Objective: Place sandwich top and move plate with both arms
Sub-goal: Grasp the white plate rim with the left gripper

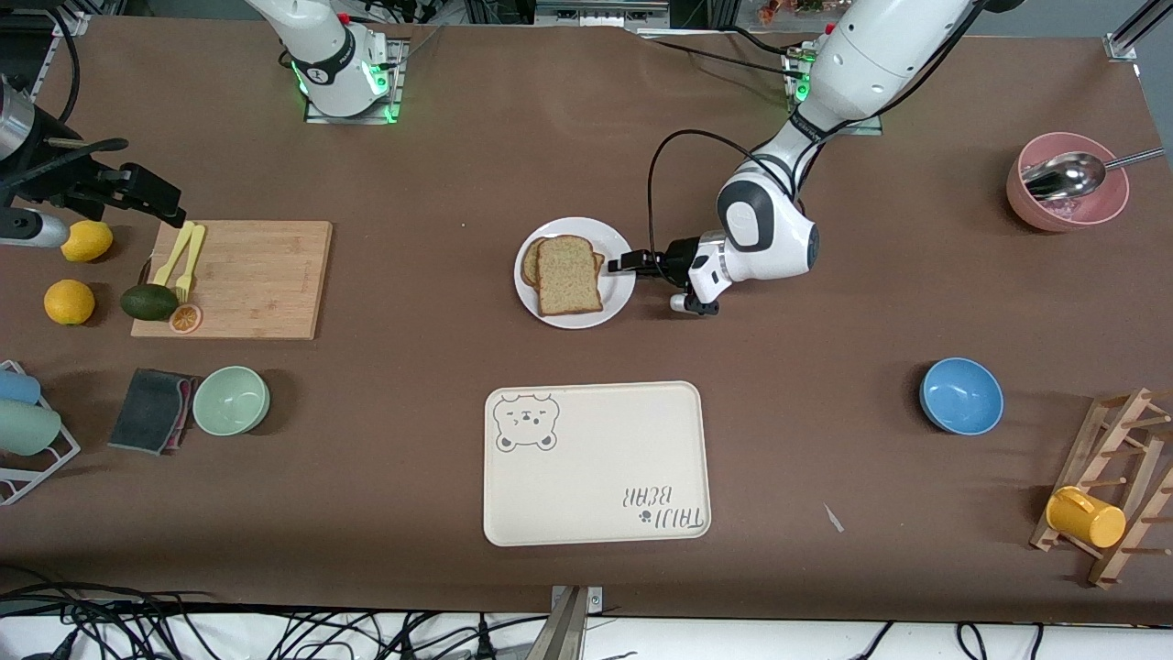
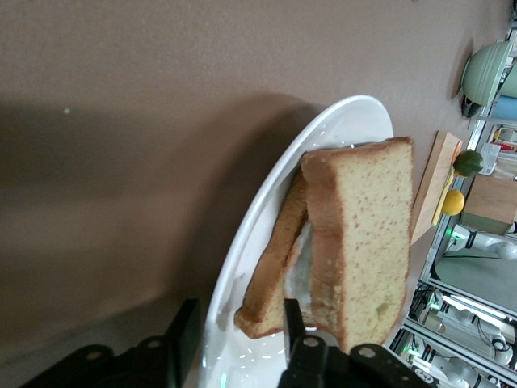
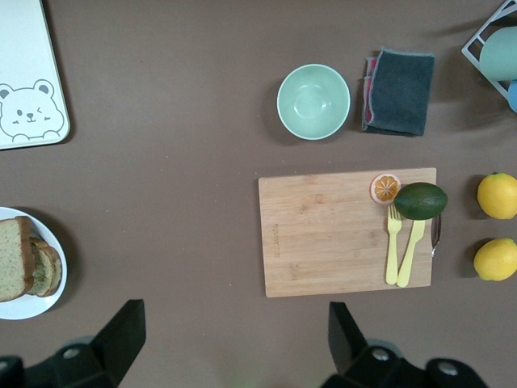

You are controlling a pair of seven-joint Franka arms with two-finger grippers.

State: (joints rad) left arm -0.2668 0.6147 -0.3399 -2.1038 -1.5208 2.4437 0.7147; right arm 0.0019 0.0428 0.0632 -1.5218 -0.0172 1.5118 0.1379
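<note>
The smooth cream tray (image 1: pixel 596 463) with its bear drawing lies nearest the front camera. Farther back, the round glossy white plate (image 1: pixel 618 293) carries the sandwich top (image 1: pixel 568 275), a speckled tan slice with a darker crust, atop the lower slice. The left gripper (image 1: pixel 626 263) straddles the plate's rim, not clamped. The right gripper (image 3: pixel 230 335) waits spread wide above the wooden board (image 3: pixel 323 234).

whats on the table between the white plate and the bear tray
Nothing: the front view shows only bare brown table between the plate and the bear tray.
</note>
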